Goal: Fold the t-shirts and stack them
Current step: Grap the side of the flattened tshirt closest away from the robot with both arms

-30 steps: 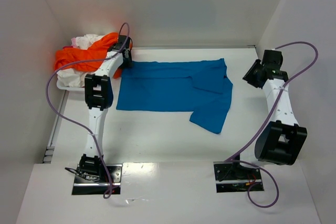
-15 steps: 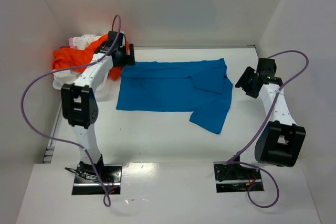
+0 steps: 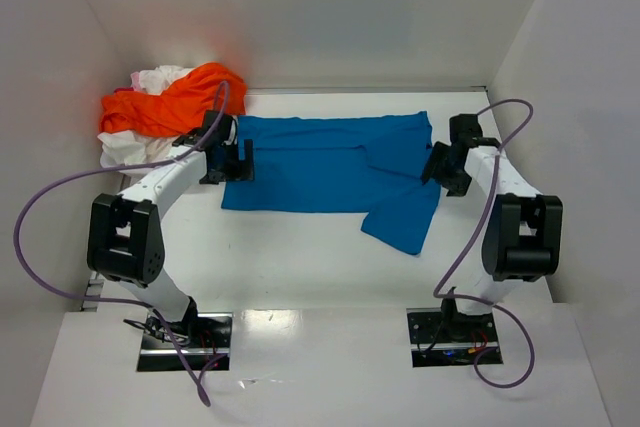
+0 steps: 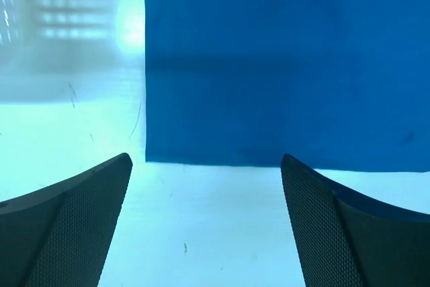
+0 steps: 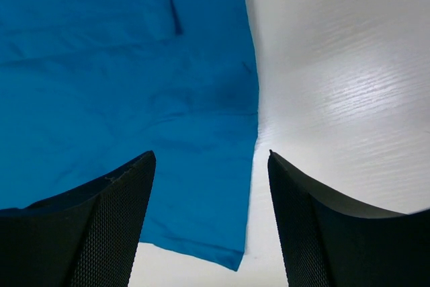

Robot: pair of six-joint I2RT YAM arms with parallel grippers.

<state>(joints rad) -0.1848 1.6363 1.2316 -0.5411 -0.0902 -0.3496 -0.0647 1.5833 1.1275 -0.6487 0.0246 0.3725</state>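
Note:
A bright blue t-shirt (image 3: 320, 162) lies partly folded on the white table, a sleeve hanging toward the near right. My left gripper (image 3: 232, 159) is open and empty just above the shirt's left edge; the left wrist view shows that blue edge (image 4: 282, 65) ahead of my open gripper (image 4: 207, 166). My right gripper (image 3: 440, 162) is open and empty over the shirt's right edge; the right wrist view shows the blue cloth (image 5: 121, 78) under and left of the gripper (image 5: 211, 159). An orange shirt (image 3: 175, 102) and white ones (image 3: 160, 77) lie heaped at the back left.
White walls close in the table at the back, left and right. A white bin rim (image 3: 112, 152) shows under the heap at the left wall. The arm bases (image 3: 185, 332) sit at the near edge.
My left gripper has moved from the orange heap down to the blue shirt's left edge. My right gripper has moved in from the right wall to the shirt's right edge.

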